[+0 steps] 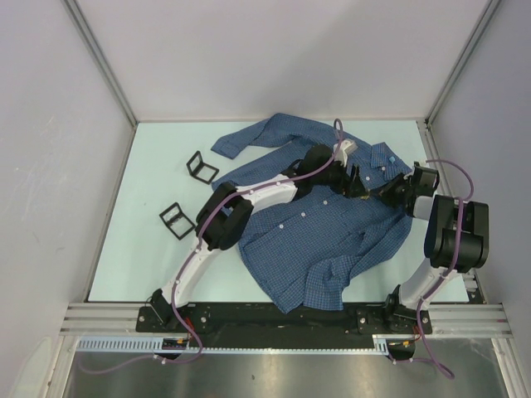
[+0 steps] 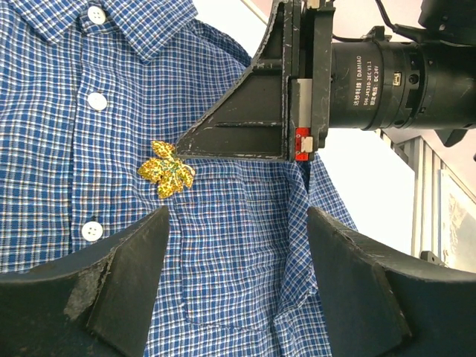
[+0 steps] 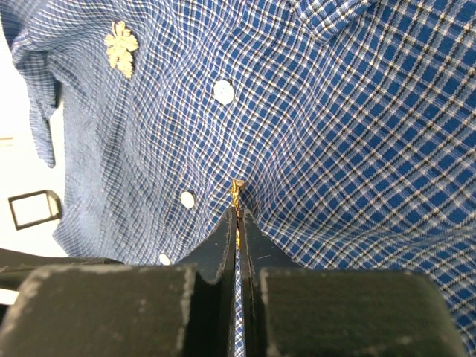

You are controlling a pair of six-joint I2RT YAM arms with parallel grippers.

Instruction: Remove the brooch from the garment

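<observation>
Pinching the brooch, the right gripper has its fingers pressed flat together. In the right wrist view a thin gold edge stands up out of their tips, and a sliver of gold shows lower down in the slit between them. From the left wrist view the same gripper comes in side-on from the upper right, its dark tip meeting the top edge of the gold leaf-shaped brooch. The brooch sits on the chest of the shirt, just above the pocket, to one side of the row of white buttons and below the collar.

The left gripper is spread wide over the pocket, holding nothing, with one finger on each side of it and the brooch just ahead of one fingertip. Whether it touches the cloth I cannot tell.

In the right wrist view another gold ornament lies on the shirt across the button line, well apart from the pinched tips.

The shirt is spread, rumpled, on the pale table, with both arms reaching over its upper part. Two black frames stand on the table to the left of it.
</observation>
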